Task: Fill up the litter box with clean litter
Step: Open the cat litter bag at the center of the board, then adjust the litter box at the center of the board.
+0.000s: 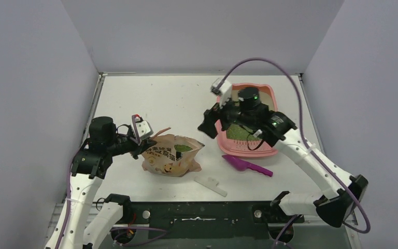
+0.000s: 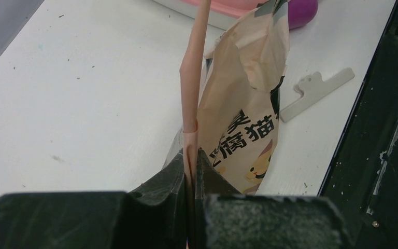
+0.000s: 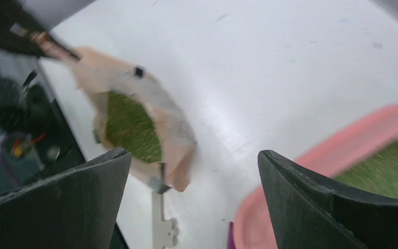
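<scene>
The pink litter box [image 1: 269, 92] stands at the right, partly under my right arm, with a bed of green litter [image 1: 237, 134] in it. It also shows in the right wrist view [image 3: 352, 140], with litter [image 3: 388, 179]. A tan printed litter bag [image 1: 171, 155] lies left of it, its mouth open and showing green litter [image 3: 129, 124]. My left gripper [image 1: 139, 140] is shut on the bag's [image 2: 243, 104] thin back edge [image 2: 190, 161]. My right gripper [image 1: 207, 124] is open and empty [image 3: 194, 161], in the air between the bag and the box.
A magenta scoop [image 1: 246, 165] lies on the table in front of the litter box. A white bag clip [image 1: 211, 185] lies near the front edge, right of the bag, and also shows in the left wrist view [image 2: 316, 93]. Grey walls enclose the table.
</scene>
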Robot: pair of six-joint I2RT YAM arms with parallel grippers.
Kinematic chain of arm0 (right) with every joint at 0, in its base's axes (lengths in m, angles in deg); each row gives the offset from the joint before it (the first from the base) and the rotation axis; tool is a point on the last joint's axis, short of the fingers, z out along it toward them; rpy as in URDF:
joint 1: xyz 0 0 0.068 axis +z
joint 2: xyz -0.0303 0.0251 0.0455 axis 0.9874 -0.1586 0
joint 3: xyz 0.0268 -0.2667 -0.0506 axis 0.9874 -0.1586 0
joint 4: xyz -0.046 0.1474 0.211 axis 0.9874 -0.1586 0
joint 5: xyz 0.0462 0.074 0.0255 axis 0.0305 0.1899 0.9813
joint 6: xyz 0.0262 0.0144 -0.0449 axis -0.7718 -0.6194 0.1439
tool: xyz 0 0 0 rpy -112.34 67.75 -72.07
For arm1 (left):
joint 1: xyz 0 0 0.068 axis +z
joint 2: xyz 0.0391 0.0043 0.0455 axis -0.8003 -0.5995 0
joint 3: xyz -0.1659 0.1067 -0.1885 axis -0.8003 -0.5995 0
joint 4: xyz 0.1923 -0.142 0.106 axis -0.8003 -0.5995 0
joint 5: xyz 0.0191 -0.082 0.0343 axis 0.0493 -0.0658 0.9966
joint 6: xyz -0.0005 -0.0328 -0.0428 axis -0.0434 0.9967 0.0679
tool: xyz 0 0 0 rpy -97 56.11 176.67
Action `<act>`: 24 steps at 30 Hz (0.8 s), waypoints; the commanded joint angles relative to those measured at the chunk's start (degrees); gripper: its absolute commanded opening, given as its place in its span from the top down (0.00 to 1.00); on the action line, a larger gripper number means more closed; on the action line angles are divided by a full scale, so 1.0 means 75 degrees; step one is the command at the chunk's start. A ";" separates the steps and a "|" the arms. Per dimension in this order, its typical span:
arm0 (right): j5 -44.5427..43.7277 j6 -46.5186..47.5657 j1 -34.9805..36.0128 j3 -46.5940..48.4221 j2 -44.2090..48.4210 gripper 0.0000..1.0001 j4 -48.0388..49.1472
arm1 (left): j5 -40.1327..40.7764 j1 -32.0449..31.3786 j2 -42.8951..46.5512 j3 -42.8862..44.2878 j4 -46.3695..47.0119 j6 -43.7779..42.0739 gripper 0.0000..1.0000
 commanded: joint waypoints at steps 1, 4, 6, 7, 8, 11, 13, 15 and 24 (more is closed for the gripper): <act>-0.2045 -0.2212 -0.1709 -0.0346 0.0591 0.01 0.0584 | -0.0253 -0.0055 0.0221 0.0338 0.0329 -0.0010 1.00; -0.1152 -0.3425 -0.3350 -0.0388 0.0033 0.00 0.0002 | -0.0274 -0.0075 0.0254 0.0336 0.0339 0.0034 1.00; -0.0024 -0.3914 -0.4075 -0.0659 -0.0410 0.00 0.0287 | -0.0292 -0.0091 0.0270 0.0328 0.0330 0.0054 1.00; 0.0326 -0.4210 -0.4321 -0.0740 -0.0625 0.00 0.0460 | -0.0299 -0.0093 0.0257 0.0320 0.0350 0.0063 1.00; 0.0705 -0.4346 -0.4388 -0.0771 -0.0878 0.00 0.0672 | -0.0309 -0.0099 0.0254 0.0319 0.0352 0.0073 1.00; 0.1065 -0.4466 -0.4385 -0.0747 -0.1521 0.00 0.1222 | -0.0301 -0.0125 0.0248 0.0330 0.0332 0.0097 1.00; 0.1149 -0.4611 -0.4400 -0.0733 -0.2041 0.00 0.1645 | -0.0289 -0.0139 0.0257 0.0322 0.0342 0.0117 1.00; 0.1193 -0.4614 -0.4357 -0.0497 -0.2479 0.00 0.1694 | -0.0277 -0.0158 0.0269 0.0331 0.0308 0.0123 1.00; 0.1520 -0.4559 -0.3544 0.0374 -0.3966 0.00 0.2154 | -0.0177 -0.0195 0.0341 0.0354 0.0072 0.0050 1.00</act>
